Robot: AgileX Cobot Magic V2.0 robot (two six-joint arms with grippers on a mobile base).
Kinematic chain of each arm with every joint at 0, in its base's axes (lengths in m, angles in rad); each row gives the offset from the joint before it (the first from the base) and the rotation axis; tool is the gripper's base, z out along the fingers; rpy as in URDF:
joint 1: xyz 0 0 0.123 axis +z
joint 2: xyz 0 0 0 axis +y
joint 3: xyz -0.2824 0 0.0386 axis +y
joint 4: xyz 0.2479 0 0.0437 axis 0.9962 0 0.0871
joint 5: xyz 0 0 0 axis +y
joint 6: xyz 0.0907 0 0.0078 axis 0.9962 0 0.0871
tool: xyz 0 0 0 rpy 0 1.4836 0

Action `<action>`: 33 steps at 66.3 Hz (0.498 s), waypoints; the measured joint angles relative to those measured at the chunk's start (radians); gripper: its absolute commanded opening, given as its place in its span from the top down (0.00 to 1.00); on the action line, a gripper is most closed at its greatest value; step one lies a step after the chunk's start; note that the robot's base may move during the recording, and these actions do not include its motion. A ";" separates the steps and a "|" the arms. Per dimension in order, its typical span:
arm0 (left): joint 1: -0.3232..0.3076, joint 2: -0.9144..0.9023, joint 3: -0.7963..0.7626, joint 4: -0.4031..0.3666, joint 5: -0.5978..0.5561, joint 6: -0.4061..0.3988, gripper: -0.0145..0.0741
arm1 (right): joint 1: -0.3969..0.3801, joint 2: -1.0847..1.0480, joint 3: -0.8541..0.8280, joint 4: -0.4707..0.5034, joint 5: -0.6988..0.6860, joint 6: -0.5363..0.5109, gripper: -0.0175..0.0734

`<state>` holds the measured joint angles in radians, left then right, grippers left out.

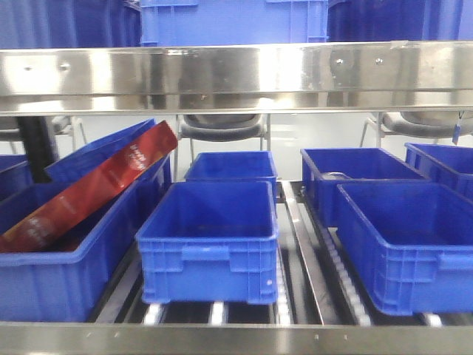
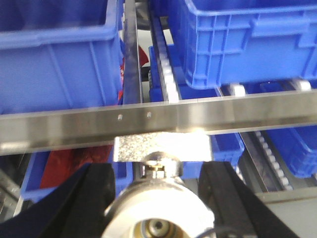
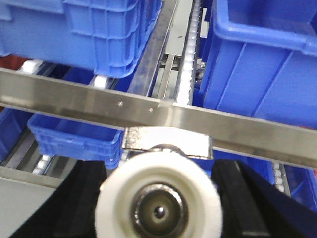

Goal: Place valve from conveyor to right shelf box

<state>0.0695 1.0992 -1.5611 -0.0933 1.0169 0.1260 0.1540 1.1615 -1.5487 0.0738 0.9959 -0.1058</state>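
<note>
In the left wrist view my left gripper (image 2: 158, 168) is shut on a silver valve (image 2: 159, 210) with a flat metal handle (image 2: 163, 148), its black fingers (image 2: 96, 196) on either side. In the right wrist view my right gripper (image 3: 159, 167) is shut on a second valve (image 3: 158, 198) with a white end ring. Both are held just in front of the shelf's steel front rail (image 2: 158, 118), which also shows in the right wrist view (image 3: 148, 106). A blue box (image 1: 414, 244) sits at the shelf's front right. The conveyor is out of view. Neither gripper shows in the front view.
Several blue boxes stand on the roller shelf: one in the middle (image 1: 211, 240), one behind it (image 1: 230, 166), one back right (image 1: 355, 174), and one at left (image 1: 66, 251) holding a red packet (image 1: 96, 185). A steel upper shelf beam (image 1: 236, 74) runs across above. Lower boxes (image 3: 74, 136) show below.
</note>
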 measured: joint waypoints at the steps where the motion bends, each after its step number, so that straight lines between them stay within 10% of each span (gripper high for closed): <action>1: 0.000 0.000 0.000 0.000 0.000 0.000 0.96 | 0.000 0.000 0.000 0.000 0.000 0.000 0.98; 33: 0.000 0.000 0.000 0.000 0.000 0.000 0.96 | 0.000 0.000 0.000 0.000 0.002 0.000 0.98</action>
<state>0.0695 1.0992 -1.5611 -0.0933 1.0169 0.1260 0.1540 1.1615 -1.5487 0.0738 0.9980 -0.1058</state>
